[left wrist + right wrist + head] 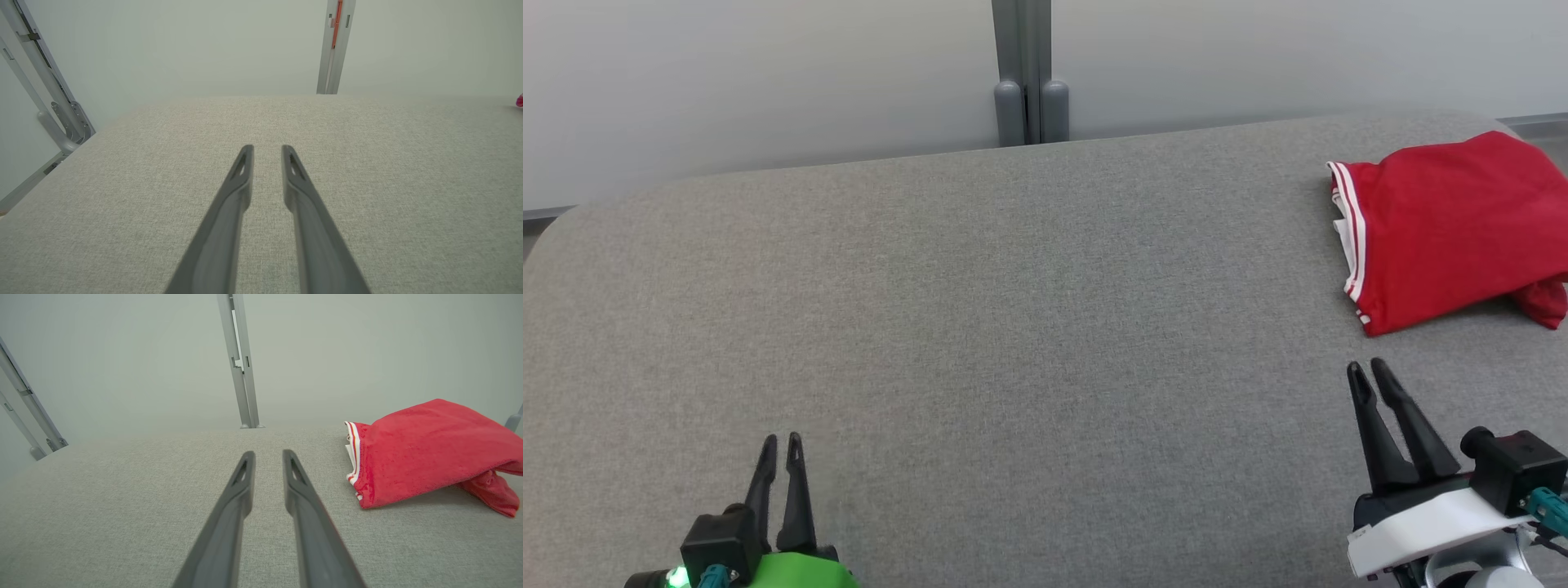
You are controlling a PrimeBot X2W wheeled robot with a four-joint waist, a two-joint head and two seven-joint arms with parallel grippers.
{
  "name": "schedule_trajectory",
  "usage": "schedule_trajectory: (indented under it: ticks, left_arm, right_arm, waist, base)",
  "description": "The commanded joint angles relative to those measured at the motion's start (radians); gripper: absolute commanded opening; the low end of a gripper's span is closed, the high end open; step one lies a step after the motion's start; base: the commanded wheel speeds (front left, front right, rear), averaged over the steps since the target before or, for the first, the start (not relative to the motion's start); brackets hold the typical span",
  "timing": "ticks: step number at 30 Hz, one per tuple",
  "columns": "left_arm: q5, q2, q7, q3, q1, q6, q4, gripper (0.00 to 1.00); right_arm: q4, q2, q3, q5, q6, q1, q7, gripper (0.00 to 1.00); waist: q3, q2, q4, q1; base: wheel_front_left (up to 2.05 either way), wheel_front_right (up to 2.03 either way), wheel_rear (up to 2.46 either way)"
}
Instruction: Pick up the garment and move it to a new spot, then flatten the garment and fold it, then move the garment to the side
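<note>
**Red garment lay folded, clear of two half-spread grippers**

The garment (1445,220) ran off the edge of the head view on its right side, so its full outline could not be seen. Its folded layers hid whatever lay inside, apart from white striped trim along the edge facing the post (1030,73). A bunched red corner stuck out from under its near side. In the left wrist view only a red speck (519,100) showed at the frame's edge, too small to make out as cloth.

The right gripper (1366,367) hovered just short of the garment's near edge, not touching it. Its fingers stood a narrow gap apart with nothing between them. The left gripper (781,441) was well apart from the garment, far across the grey bench (1013,327), and its fingers were likewise slightly parted and empty.

From the right wrist, the garment (425,449) sat beside and beyond the right gripper's own tips (267,454), resting on the bench. Whether either gripper touched the bench surface could not be told.
</note>
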Motion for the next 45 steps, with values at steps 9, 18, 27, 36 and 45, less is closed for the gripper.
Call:
schedule_trajectory:
  ticks: [9,18,27,36,45]
  left_arm:
    - [-0.169,-0.010,0.045,0.031,-0.021,-0.029,0.008,0.00]
    - [-0.318,-0.019,0.085,0.059,-0.041,-0.055,0.014,0.00]
    - [-0.457,-0.028,0.123,0.084,-0.058,-0.079,0.019,0.00]
    - [-0.582,-0.035,0.156,0.107,-0.073,-0.101,0.024,0.00]
    - [-0.693,-0.042,0.186,0.128,-0.087,-0.120,0.028,0.00]
  right_arm:
    - [0.033,0.007,-0.008,0.174,0.000,-0.022,0.022,0.00]
    - [0.067,0.015,-0.017,0.327,0.000,-0.046,0.045,0.00]
    - [0.097,0.023,-0.027,0.467,0.000,-0.067,0.066,0.00]
    - [0.125,0.032,-0.038,0.592,0.000,-0.086,0.087,0.00]
    - [0.149,0.040,-0.048,0.702,0.000,-0.102,0.107,0.00]
  waist:
    - [-0.003,0.0000,0.002,0.0000]
    - [-0.005,0.0000,0.004,0.0000]
    - [-0.008,0.0000,0.006,0.0000]
    - [-0.011,0.0000,0.008,0.0000]
    - [-0.014,0.0000,0.010,0.0000]
  base:
    - [0.00,0.00,0.00]
    - [0.00,0.00,0.00]
    - [0.00,0.00,0.00]
    - [0.00,0.00,0.00]
    - [0.00,0.00,0.00]
